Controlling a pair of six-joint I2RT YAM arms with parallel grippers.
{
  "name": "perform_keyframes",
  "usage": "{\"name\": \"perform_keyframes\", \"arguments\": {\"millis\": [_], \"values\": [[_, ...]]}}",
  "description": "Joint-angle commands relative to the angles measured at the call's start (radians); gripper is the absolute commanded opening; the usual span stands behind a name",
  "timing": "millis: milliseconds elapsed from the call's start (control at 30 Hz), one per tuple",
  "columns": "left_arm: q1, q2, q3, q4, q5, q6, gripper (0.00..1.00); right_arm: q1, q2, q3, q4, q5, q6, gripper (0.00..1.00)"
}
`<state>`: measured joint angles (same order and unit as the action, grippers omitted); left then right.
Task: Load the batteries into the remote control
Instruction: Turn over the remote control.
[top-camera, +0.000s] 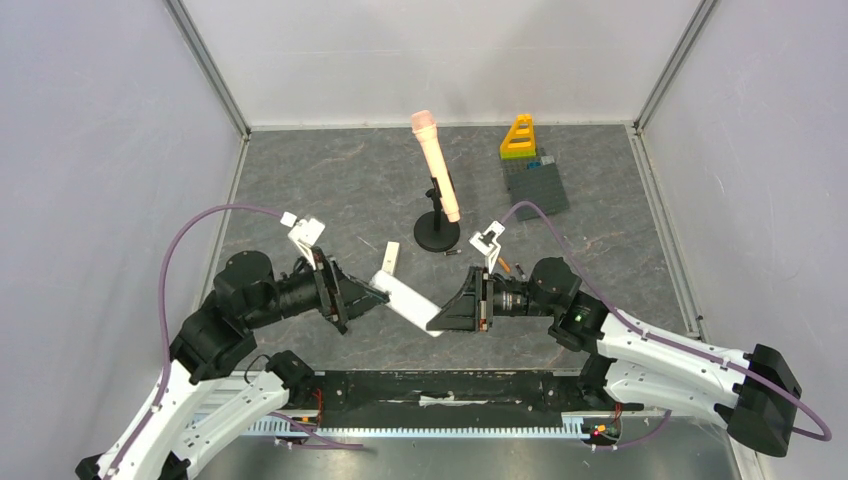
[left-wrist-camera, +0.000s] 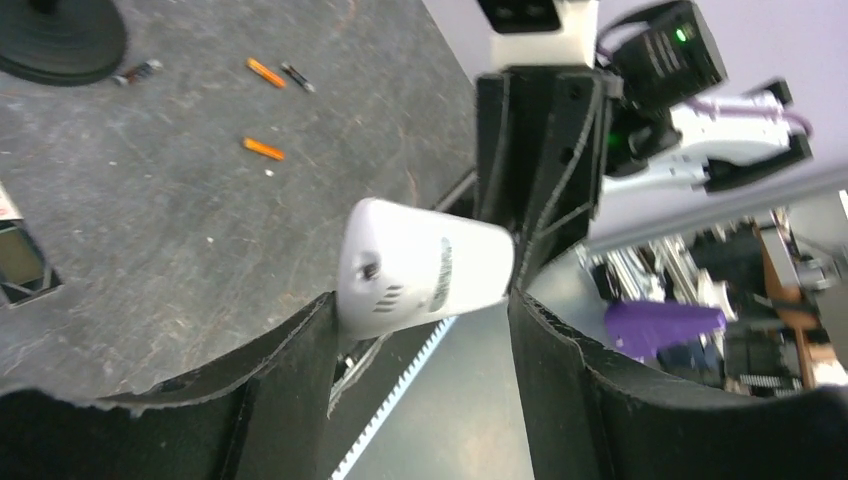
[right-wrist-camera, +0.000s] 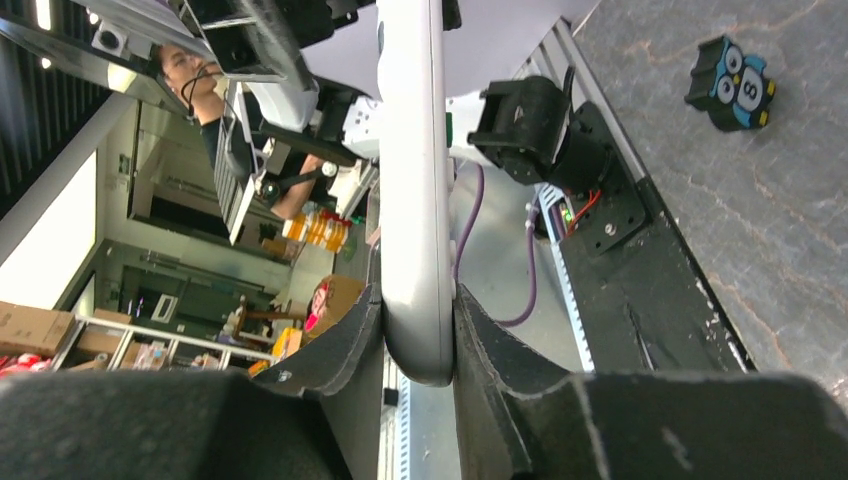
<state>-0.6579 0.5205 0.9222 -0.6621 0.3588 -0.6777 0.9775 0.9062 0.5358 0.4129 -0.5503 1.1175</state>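
**Secure the remote in one clamp before going after the cells**

The grey counter (top-camera: 330, 190) carries everything loose. Above its near edge the two arms meet nose to nose with the white remote (left-wrist-camera: 425, 265) slung between them, clear of the surface.

The right end effector (right-wrist-camera: 415, 320) is clenched on one end of the remote across its thin edge, and that grip looks slanted and shallow. The left end effector (left-wrist-camera: 422, 300) has its jaws spread wide on either side of the other end. One corner of the remote brushes a finger, and I cannot tell whether the jaws press it or merely flank it.

This looks like a handover or reorientation, with no loading begun. The right clamp should carry the weight alone, so the left arm ought to back straight off along the remote's length. A sideways move would lever the long body in the right's narrow pinch. Then set the remote flat, with the ribbed back seen in the left wrist view turned up.

The batteries (left-wrist-camera: 263, 149) lie scattered on the counter beyond, two orange and two dark. One dark cell sits just beside the black stand base (top-camera: 437, 238). They are thin and round and will likely roll, so each should be pinched mid-length, one at a time.
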Motion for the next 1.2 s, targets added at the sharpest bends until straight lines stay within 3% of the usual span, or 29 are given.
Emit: {"name": "perform_keyframes", "arguments": {"millis": [0, 200, 500, 867, 1067, 1167], "values": [[0.001, 0.032, 0.016, 0.033, 0.208, 0.108, 0.68, -0.002, -0.014, 0.042, -0.002, -0.092, -0.017, 0.16], [0.001, 0.062, -0.052, 0.093, 0.330, 0.067, 0.66, -0.002, -0.015, 0.048, 0.003, -0.124, -0.012, 0.17], [0.001, 0.095, -0.132, 0.201, 0.424, 0.001, 0.46, -0.002, 0.004, 0.044, -0.021, -0.145, -0.025, 0.17], [0.001, 0.093, -0.128, 0.208, 0.426, 0.007, 0.54, -0.003, 0.020, 0.039, -0.046, -0.166, -0.038, 0.17], [0.001, 0.097, -0.126, 0.199, 0.436, 0.025, 0.46, -0.003, 0.021, 0.037, -0.046, -0.171, -0.045, 0.16], [0.001, 0.100, -0.122, 0.196, 0.434, 0.029, 0.47, -0.002, 0.025, 0.036, -0.051, -0.178, -0.050, 0.16]]}}
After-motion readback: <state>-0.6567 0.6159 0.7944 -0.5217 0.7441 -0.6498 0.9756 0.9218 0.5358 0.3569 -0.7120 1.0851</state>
